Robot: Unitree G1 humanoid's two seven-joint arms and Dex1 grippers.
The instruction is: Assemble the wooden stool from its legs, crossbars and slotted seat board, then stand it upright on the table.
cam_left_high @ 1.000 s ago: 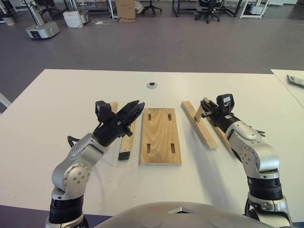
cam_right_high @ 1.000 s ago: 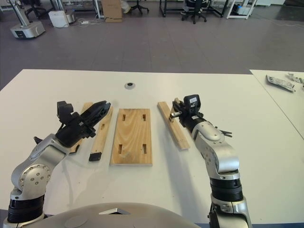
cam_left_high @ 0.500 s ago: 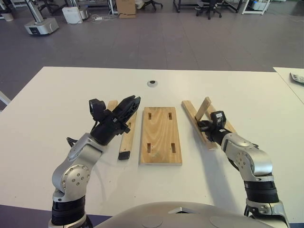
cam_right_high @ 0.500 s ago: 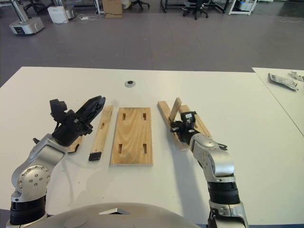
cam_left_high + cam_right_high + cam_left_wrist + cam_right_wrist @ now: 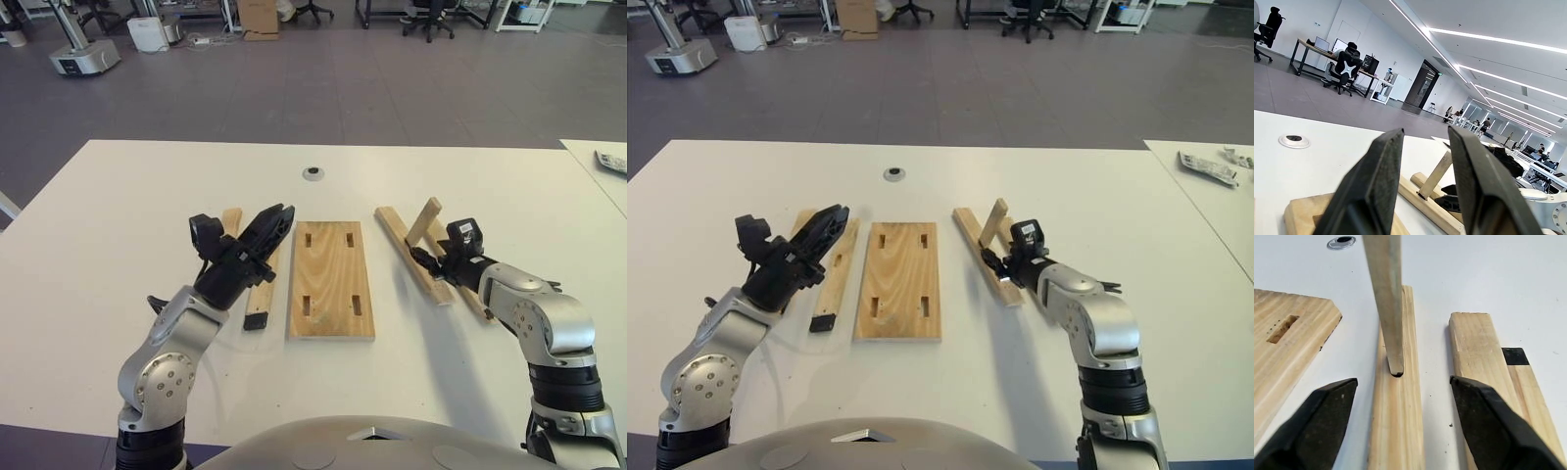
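Open right end effector [image 5: 427, 261] astride a leg [image 5: 397, 235], crossbar [image 5: 425, 219] tilted in its hole; left end effector [image 5: 276, 223] open too; best grip the leg squarely so the crossbar sits firm

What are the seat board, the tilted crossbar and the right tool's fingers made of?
Seat board: light wood, possibly pine, looks unvarnished; grain lines and darker knots show on its face.
Crossbar: the same pale wood, smooth and matte; fine straight grain along its length.
Right tool fingers: black and matte, probably plastic or rubber; the look does not settle which.
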